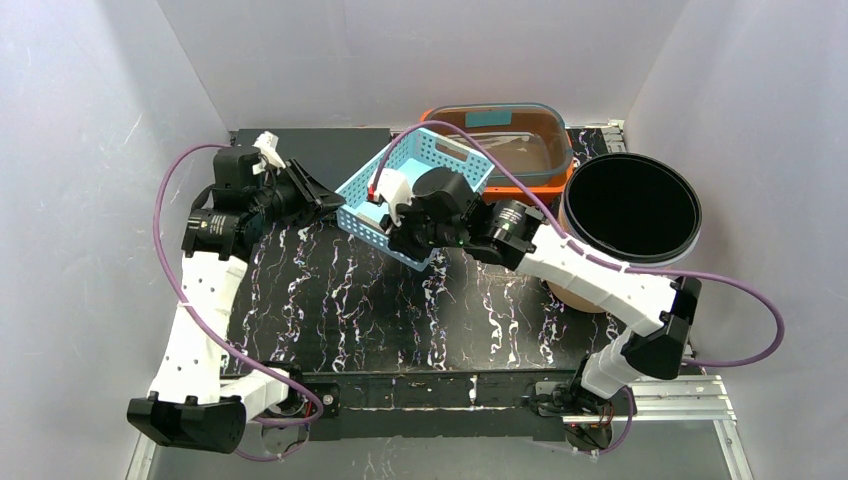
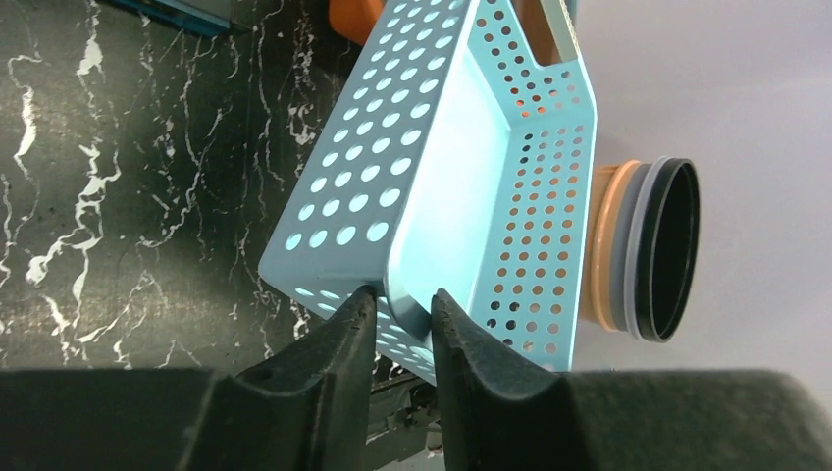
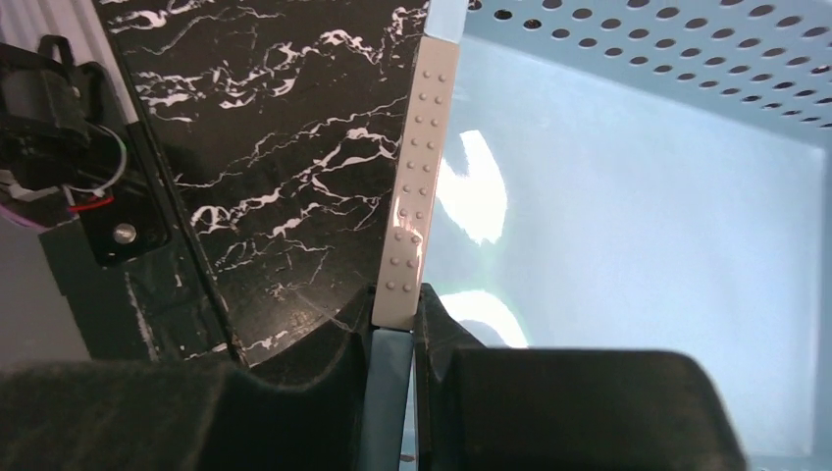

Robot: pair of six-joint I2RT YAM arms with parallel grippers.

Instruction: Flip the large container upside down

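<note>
The light blue perforated basket (image 1: 440,155) is tilted above the black marbled table, its opening facing right and up. My left gripper (image 1: 322,200) grips its left rim corner; in the left wrist view the basket (image 2: 451,167) rises from between my fingers (image 2: 402,309), which close on that corner. My right gripper (image 1: 405,235) is shut on the near wall. In the right wrist view the basket's smooth inside (image 3: 628,216) fills the right, and its rim, with a white dotted strip (image 3: 412,226), sits pinched in my right gripper (image 3: 394,324).
A round tan tub with a black rim (image 1: 630,210) stands at the right, also seen in the left wrist view (image 2: 648,250). An orange tray with a clear lid (image 1: 510,135) sits behind the basket. White walls close in on three sides.
</note>
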